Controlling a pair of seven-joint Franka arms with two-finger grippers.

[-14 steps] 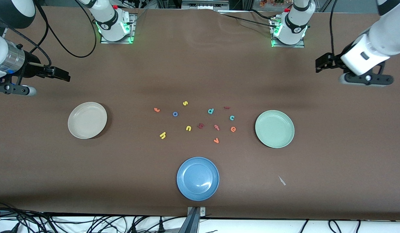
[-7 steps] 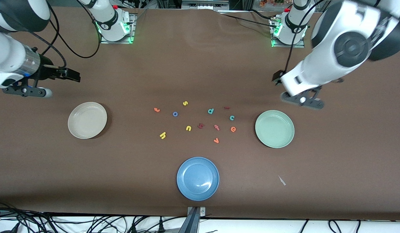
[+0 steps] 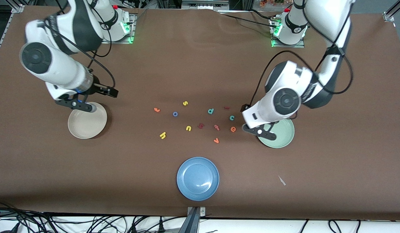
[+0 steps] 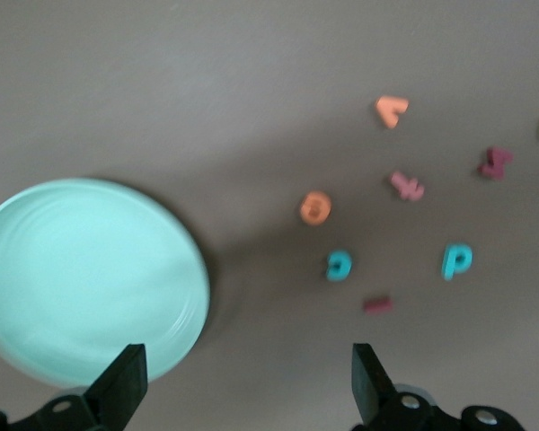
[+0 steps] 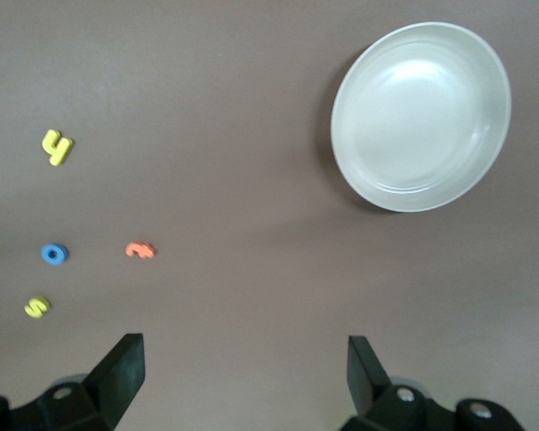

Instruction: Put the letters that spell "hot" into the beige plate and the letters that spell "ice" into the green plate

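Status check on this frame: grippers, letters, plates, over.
Left gripper open, empty, by green plate. Right gripper open, empty, by beige plate. All letters on table, none plated. Nothing blocking.

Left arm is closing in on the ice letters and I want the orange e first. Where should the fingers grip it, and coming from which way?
Come straight down on the orange e; it lies flat on the table. Pinch across its outer edges, since nothing stands up to grab. The open left gripper is already close, and the teal c lies apart, leaving finger room.
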